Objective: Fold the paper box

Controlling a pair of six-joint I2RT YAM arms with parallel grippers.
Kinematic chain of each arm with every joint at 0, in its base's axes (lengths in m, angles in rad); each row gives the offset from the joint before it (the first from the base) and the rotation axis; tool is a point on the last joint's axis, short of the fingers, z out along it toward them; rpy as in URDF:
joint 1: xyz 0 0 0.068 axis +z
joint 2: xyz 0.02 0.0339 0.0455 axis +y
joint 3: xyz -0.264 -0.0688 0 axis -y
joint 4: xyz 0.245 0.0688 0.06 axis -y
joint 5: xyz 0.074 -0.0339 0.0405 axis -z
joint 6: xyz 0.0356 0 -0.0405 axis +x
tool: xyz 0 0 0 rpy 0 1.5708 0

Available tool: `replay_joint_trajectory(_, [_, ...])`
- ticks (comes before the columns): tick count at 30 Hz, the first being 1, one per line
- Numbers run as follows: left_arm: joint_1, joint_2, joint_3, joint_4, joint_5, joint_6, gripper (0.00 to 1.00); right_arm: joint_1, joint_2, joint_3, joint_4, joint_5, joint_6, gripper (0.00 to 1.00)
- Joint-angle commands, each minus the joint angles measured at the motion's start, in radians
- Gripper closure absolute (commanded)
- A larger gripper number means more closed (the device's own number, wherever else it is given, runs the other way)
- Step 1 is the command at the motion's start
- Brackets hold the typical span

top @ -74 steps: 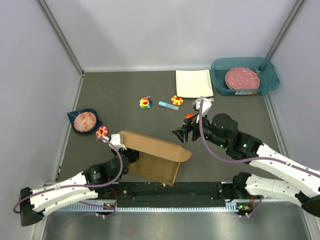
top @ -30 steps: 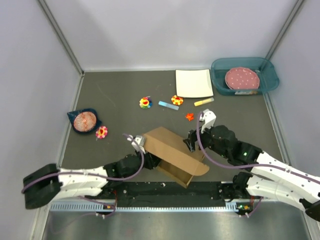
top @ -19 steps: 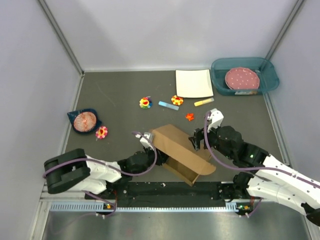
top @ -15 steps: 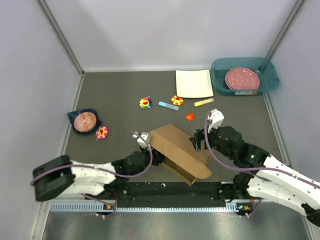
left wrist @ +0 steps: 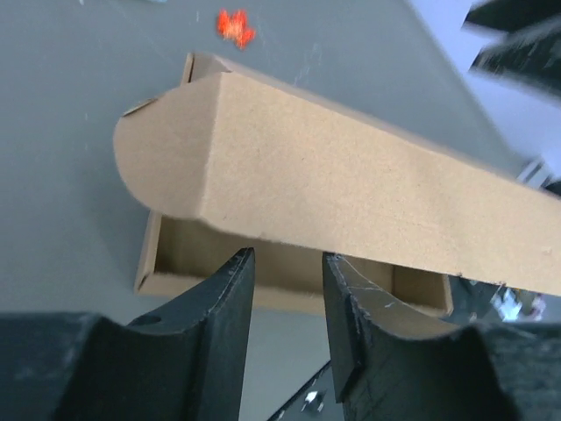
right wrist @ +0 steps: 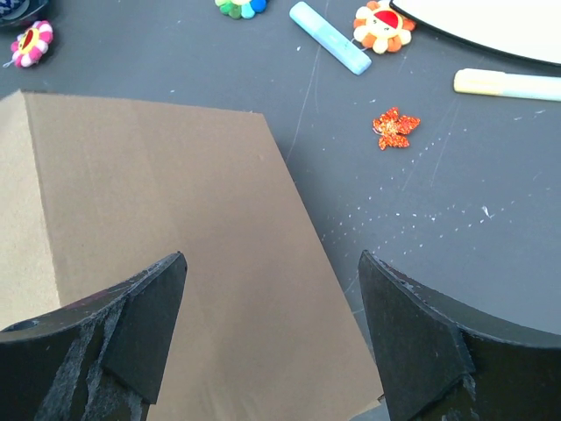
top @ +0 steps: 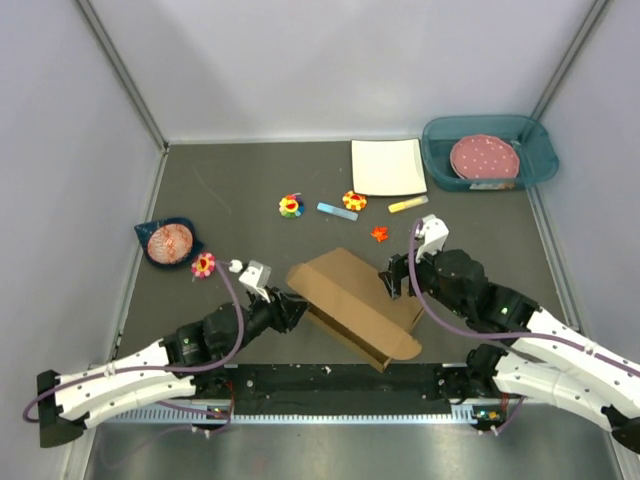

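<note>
Backed off from the left corner, the left gripper [left wrist: 284, 261] now hangs parted and empty; the right gripper [right wrist: 267, 267] hovers spread wide over the lid. The paper box [top: 352, 302] lies between them at the near edge, its front flap [left wrist: 351, 206] apparently untucked. Tucking it likely comes next.

Just ahead of your left gripper [left wrist: 285, 261], the paper box [left wrist: 351, 202] is matt brown cardboard with a fine fibrous grain. The gripper's fingers [left wrist: 210, 342] are dull black plastic, lightly scuffed. Beyond your right gripper [right wrist: 272, 260], the table [right wrist: 473, 228] is matt dark grey, flecked with pale scratches, and a small star [right wrist: 394, 127] glitters orange.
</note>
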Motion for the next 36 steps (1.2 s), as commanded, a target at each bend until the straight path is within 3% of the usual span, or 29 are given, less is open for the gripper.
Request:
replay_joint_trajectory(1, [0.0,0.023,0.011,-0.179,0.176,-0.016,0.6,-0.011,0.004,0.043,0.037,-0.001,0.001,0.2])
replay_joint_trajectory(10, [-0.011,0.096,-0.011,-0.165,0.55,-0.02,0.72,-0.011,0.025,0.028,0.038,-0.015,0.002,0.19])
replay_joint_trajectory(15, [-0.019,0.095,0.029,-0.089,0.785,-0.017,0.82,-0.011,0.032,0.028,0.038,-0.017,0.007,0.2])
replay_joint_trajectory(19, [-0.022,0.053,0.095,-0.006,0.908,-0.011,0.83,-0.011,0.033,0.041,0.029,-0.02,0.021,0.2])
replay_joint_trajectory(23, [-0.022,0.02,0.196,0.044,0.861,0.015,0.8,-0.011,0.033,0.077,-0.075,0.046,0.106,0.2])
replay_joint_trajectory(26, [-0.022,0.05,0.279,0.042,0.683,0.062,0.77,-0.019,0.03,0.101,-0.216,0.111,0.228,0.2])
replay_joint_trajectory(29, [-0.017,0.13,0.363,-0.044,0.332,0.113,0.63,-0.028,-0.001,0.109,-0.311,0.103,0.341,0.2])
replay_joint_trajectory(32, [0.059,0.28,0.44,-0.128,0.154,0.145,0.43,-0.037,-0.036,0.112,-0.359,0.034,0.421,0.13])
replay_joint_trajectory(33, [0.104,0.368,0.487,-0.157,0.152,0.141,0.4,-0.037,-0.042,0.115,-0.367,0.016,0.436,0.01])
replay_joint_trajectory(34, [0.16,0.412,0.504,-0.185,0.175,0.11,0.37,-0.037,-0.05,0.117,-0.376,-0.015,0.467,0.01])
replay_joint_trajectory(35, [0.305,0.452,0.515,-0.211,0.293,0.086,0.35,-0.039,-0.053,0.117,-0.388,-0.026,0.482,0.01])
replay_joint_trajectory(36, [0.378,0.525,0.514,-0.213,0.375,0.061,0.34,-0.039,-0.056,0.118,-0.419,-0.033,0.498,0.01])
